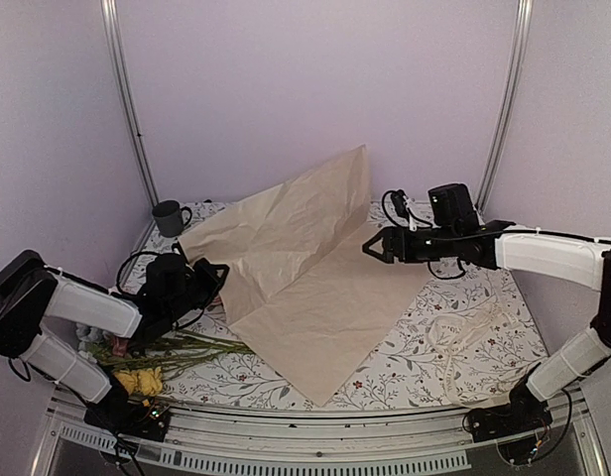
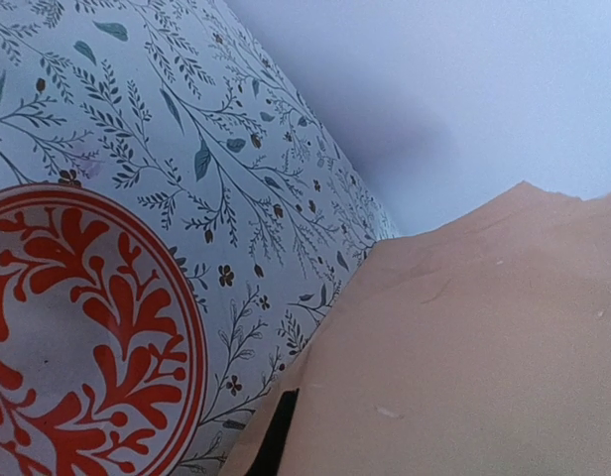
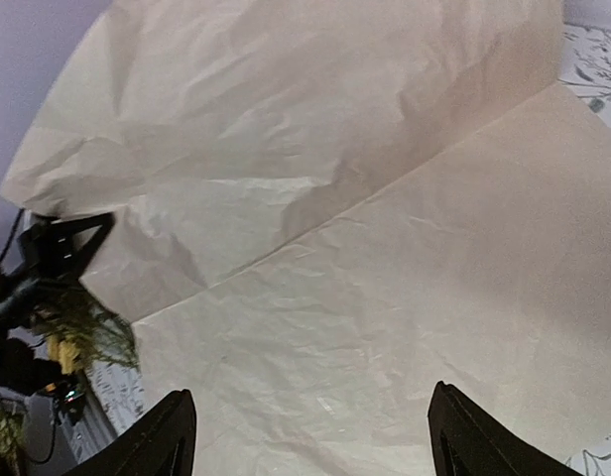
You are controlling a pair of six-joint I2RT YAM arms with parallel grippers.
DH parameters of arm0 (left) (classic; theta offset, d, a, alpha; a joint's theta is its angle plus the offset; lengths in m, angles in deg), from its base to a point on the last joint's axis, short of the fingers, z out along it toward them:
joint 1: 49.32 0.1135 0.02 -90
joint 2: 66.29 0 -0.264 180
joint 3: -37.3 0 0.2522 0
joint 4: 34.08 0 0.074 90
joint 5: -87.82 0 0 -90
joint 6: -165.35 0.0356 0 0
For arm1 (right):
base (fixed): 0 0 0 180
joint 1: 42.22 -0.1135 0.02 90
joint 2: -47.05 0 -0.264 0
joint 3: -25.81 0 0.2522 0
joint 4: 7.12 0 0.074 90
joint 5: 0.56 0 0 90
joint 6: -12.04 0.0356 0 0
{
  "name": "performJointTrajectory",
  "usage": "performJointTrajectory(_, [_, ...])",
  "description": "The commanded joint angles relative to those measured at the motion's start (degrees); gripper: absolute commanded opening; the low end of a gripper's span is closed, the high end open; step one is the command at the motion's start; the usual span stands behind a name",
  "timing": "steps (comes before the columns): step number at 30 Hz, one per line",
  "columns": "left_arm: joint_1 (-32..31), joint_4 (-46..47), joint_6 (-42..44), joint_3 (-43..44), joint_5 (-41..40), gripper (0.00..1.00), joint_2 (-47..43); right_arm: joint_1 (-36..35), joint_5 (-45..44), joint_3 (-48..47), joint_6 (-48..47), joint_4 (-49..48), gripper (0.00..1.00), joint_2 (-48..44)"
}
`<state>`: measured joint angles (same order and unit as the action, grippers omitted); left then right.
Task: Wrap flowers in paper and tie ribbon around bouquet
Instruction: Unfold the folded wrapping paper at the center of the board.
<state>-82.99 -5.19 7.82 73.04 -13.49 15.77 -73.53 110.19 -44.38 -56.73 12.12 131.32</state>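
Observation:
The peach-orange paper (image 1: 315,288) lies across the table, its back half folded up and standing toward the wall. My left gripper (image 1: 212,279) is shut on the paper's left edge. In the left wrist view the paper (image 2: 484,347) covers the jaws, and only a dark sliver of one finger (image 2: 279,441) shows. My right gripper (image 1: 371,248) is open at the sheet's right corner. Its fingertips (image 3: 175,436) stand wide apart over the flat paper (image 3: 385,327), holding nothing. The flowers (image 1: 182,352) lie at the front left, off the paper, with a yellow bloom (image 1: 139,380). A pale strip, perhaps the ribbon (image 1: 471,332), lies on the right.
A dark mug (image 1: 170,216) stands at the back left corner. A red-and-white dish (image 2: 77,337) sits on the leaf-patterned tablecloth (image 2: 186,119) just left of the paper. The tablecloth (image 1: 464,297) shows to the right of the sheet. Lilac walls close in the back and sides.

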Motion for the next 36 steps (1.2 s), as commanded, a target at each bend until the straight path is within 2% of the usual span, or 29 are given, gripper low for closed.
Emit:
performJointTrajectory(1, [0.64,-2.51,0.44,1.54,0.14,0.0,-0.88,1.3,-18.66,-6.42,-1.71,9.16,0.82,14.75])
performJointTrajectory(6, [0.54,-3.06,3.37,2.46,1.22,0.0,-0.8,1.6,-21.0,-12.46,-4.45,11.42,0.84,26.46])
performJointTrajectory(13, [0.54,-2.55,9.51,5.84,8.04,0.0,3.4,2.84,-31.39,-13.69,-3.4,19.35,0.91,32.14])
performJointTrajectory(17, [0.45,-0.16,12.32,8.34,13.78,0.0,7.56,5.78,-34.08,-8.02,-1.68,21.29,0.94,29.93])
performJointTrajectory(18, [0.25,-0.1,13.46,9.63,15.23,0.0,8.73,6.84,-32.97,-6.49,-1.61,21.28,0.87,28.95])
performJointTrajectory(20, [-0.22,0.12,15.32,12.34,18.18,0.0,11.06,8.82,-31.05,-4.2,-1.58,21.11,0.83,26.43])
performJointTrajectory(24, [-1.99,-1.32,19.34,17.16,22.54,0.0,15.05,10.19,-35.92,-3.07,-1.0,26.02,0.88,23.69])
performJointTrajectory(27, [-2.8,-8.1,20.91,20.16,19.96,0.0,16.83,10.87,-34.58,-1.74,-2.14,26.96,0.89,23.03])
performJointTrajectory(28, [-2.66,-11.02,21.14,20.84,18.14,0.1,17.08,10.87,-34.68,-1.38,-2.39,26.7,0.89,22.89])
performJointTrajectory(31, [-2.54,-18.58,24.69,22.34,11.78,0.51,15.82,10.91,-34.83,-2.14,-3.96,26.34,0.9,22.89])
performJointTrajectory(32, [-2.62,-21.31,26.4,23.14,9.27,0.59,14.8,10.86,-34.63,-3.02,-4.52,26.69,0.9,22.83])
performJointTrajectory(34, [-3.23,-27.93,31.46,26.38,2.9,0.69,12.11,10.88,-33.64,-6.78,-5.98,28.69,0.9,22.26])
performJointTrajectory(36, [-4.1,-38.15,36.26,31.1,-7.06,0.82,10.25,10.73,-33.27,-11.53,-5.91,33.35,0.89,20.42])
